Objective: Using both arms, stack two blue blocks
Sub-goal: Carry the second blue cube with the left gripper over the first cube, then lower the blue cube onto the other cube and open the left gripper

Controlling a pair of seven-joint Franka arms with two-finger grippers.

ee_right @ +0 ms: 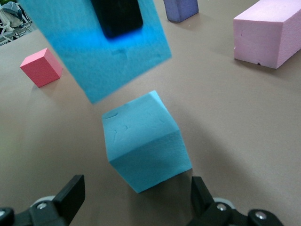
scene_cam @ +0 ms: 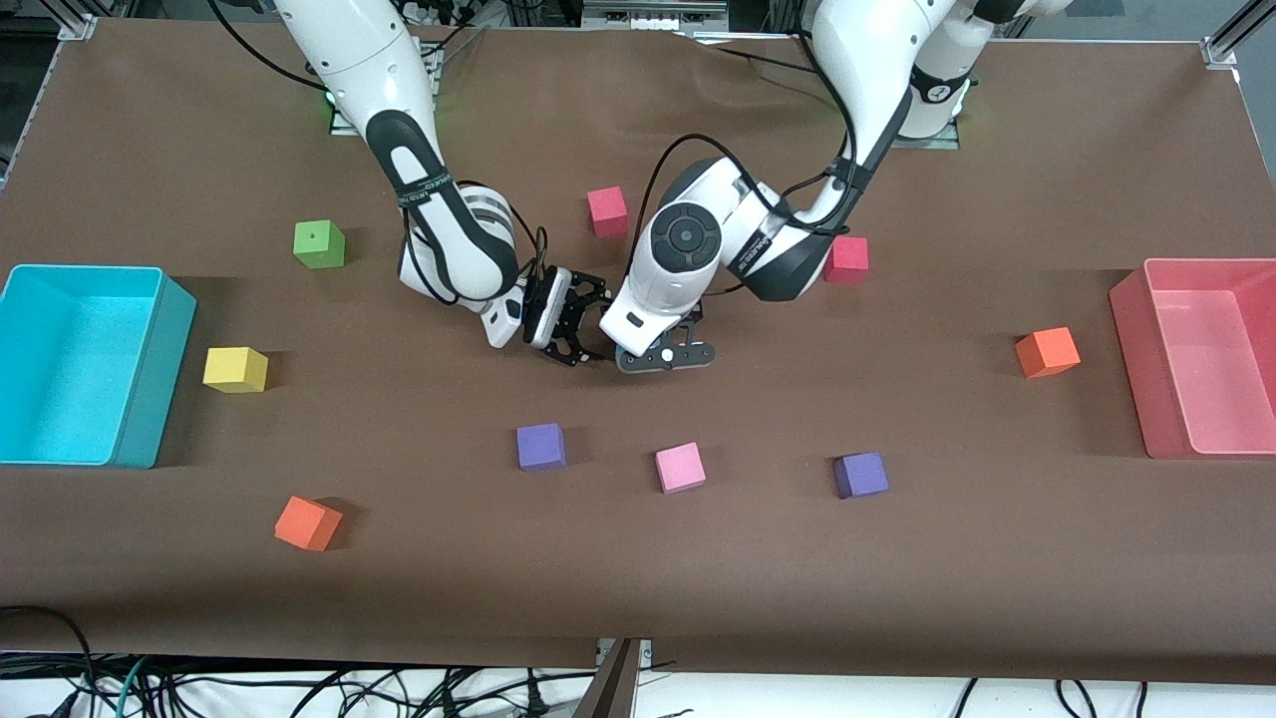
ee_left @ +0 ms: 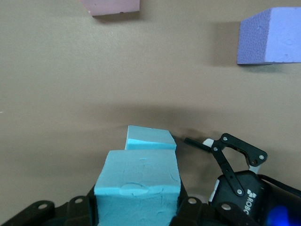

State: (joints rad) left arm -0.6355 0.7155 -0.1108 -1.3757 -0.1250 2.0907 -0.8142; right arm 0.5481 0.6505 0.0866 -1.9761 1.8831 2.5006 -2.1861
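My left gripper (ee_left: 137, 209) is shut on a sky-blue block (ee_left: 138, 186) and holds it in the air at the table's middle. The second blue block (ee_right: 146, 141) lies on the table just beneath and beside it, and the two do not touch. It also shows in the left wrist view (ee_left: 150, 138). My right gripper (ee_right: 136, 195) is open, with its fingers (ee_right: 70, 194) apart on either side of the lying block and a little short of it. In the front view both grippers, left (scene_cam: 660, 356) and right (scene_cam: 581, 324), meet closely and hide both blue blocks.
A cyan bin (scene_cam: 150, 369) stands at the right arm's end, a pink bin (scene_cam: 1131, 349) at the left arm's end. Two purple cubes (scene_cam: 541, 446) (scene_cam: 861, 475) and a pink cube (scene_cam: 681, 467) lie nearer the camera. Red (scene_cam: 607, 210) (scene_cam: 846, 259), green (scene_cam: 319, 244), yellow (scene_cam: 235, 369) and orange (scene_cam: 307, 524) (scene_cam: 1047, 352) cubes lie around.
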